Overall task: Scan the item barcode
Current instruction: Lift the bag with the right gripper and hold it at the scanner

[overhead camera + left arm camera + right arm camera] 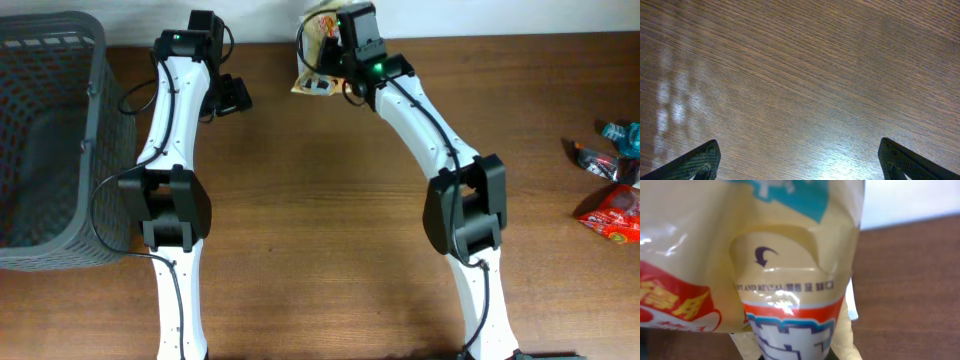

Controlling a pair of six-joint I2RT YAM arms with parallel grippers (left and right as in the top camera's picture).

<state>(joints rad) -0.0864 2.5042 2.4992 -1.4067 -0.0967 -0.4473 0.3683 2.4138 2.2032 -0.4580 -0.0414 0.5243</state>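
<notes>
One grey basket (pixel 98 110) at nine o'clock, one yellow snack bag (pixel 318 40) at twelve. Three at three o'clock: teal bottle (pixel 620 133), dark packet (pixel 597 160), red packet (pixel 615 215). Two arms: left arm (pixel 170 130), right arm (pixel 430 130).

Tabletop (pixel 320 200): brown wood, its grain ran from 9 to 3 o'clock in the overhead view.
Wall (pixel 500 15): pale strip beyond the tabletop's 12 o'clock edge.
Light: soft white glare (pixel 840 160) lay on the wood at 6 o'clock, left wrist view.
</notes>
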